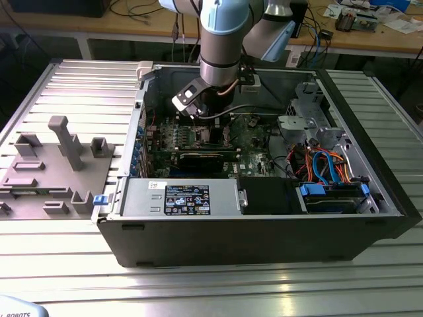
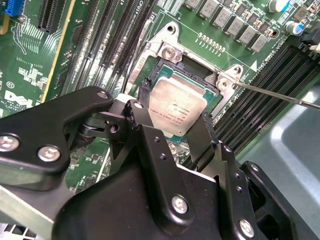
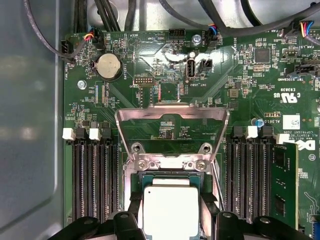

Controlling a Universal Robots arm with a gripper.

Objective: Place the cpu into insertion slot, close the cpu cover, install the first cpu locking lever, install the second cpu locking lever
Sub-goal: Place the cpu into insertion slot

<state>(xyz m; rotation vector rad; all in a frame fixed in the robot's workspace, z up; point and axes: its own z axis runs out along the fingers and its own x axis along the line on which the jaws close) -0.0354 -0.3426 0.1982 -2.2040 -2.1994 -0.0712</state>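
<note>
Cpu point(image 2: 177, 107) lies squarely over the insertion slot point(image 2: 167, 50), dull metal top up; whether it is fully seated cannot be told. The gripper point(image 2: 175, 112) is part open around the cpu, with a black finger point(image 2: 207, 137) beside each of two opposite edges.

At the slot's hinge edge the cpu cover point(image 3: 170, 111) stands swung back, open, green board showing through its window. A thin locking lever point(image 2: 270, 94) runs outward from one slot corner, unlatched.

Long black memory slots point(image 3: 95, 175) flank the insertion slot on both sides.

In the exterior view the arm point(image 1: 221, 39) reaches down into the open computer case point(image 1: 264, 224) that holds the slot.
</note>
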